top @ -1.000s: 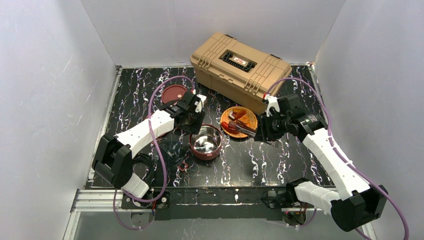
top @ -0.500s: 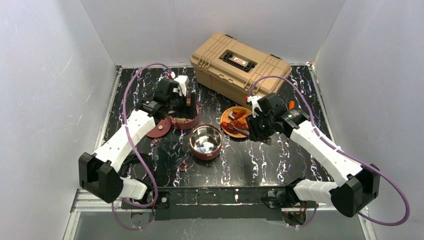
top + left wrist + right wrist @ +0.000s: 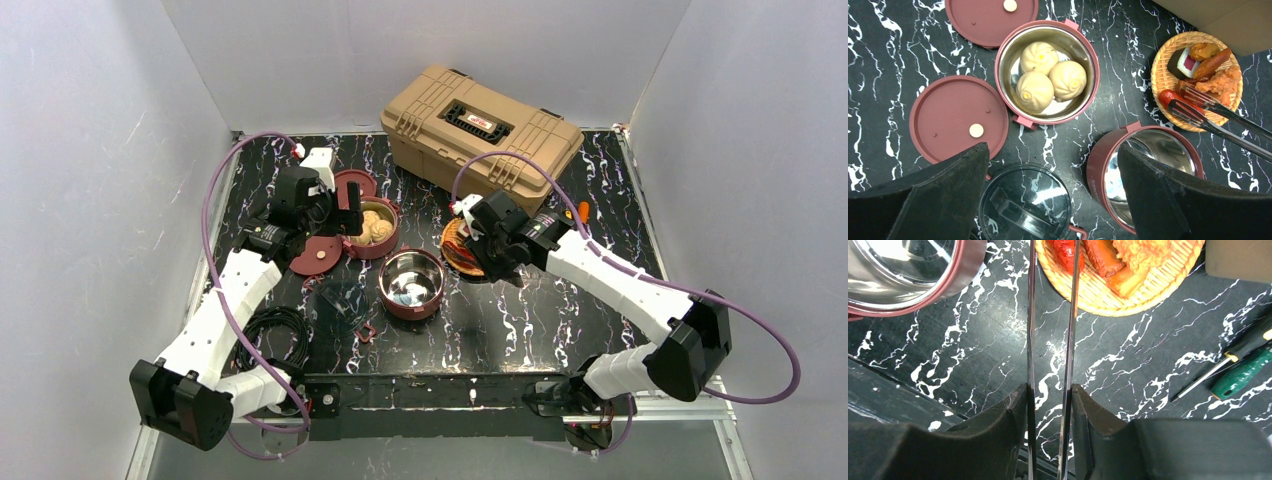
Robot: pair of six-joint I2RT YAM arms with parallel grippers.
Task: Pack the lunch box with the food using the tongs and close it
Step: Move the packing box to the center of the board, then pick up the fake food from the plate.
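Observation:
The lunch box stands apart in pieces. One maroon bowl (image 3: 372,228) (image 3: 1048,72) holds three beige buns (image 3: 1037,91). An empty steel-lined bowl (image 3: 411,283) (image 3: 1148,170) (image 3: 913,275) stands nearer the arms. Two flat maroon lids (image 3: 958,120) (image 3: 990,20) lie by the bun bowl. My left gripper (image 3: 350,218) (image 3: 1053,150) hangs open and empty, left of the bun bowl. My right gripper (image 3: 492,252) (image 3: 1049,400) is shut on the tongs (image 3: 1218,117) (image 3: 1030,315). Their tips straddle a red chunk (image 3: 1168,97) (image 3: 1068,252) of the food on the orange woven plate (image 3: 1196,80) (image 3: 1158,280).
A tan toolbox (image 3: 480,125) stands at the back. Green (image 3: 1243,370) and orange (image 3: 583,210) screwdrivers lie right of the plate. A clear round lid with a handle (image 3: 1025,202) lies near the empty bowl. A black cable coil (image 3: 285,330) sits at front left.
My left gripper has opened wide, let go of the bun bowl and drawn back to the left. My right arm has moved left, bringing the tongs over the plate and pinching them slightly.

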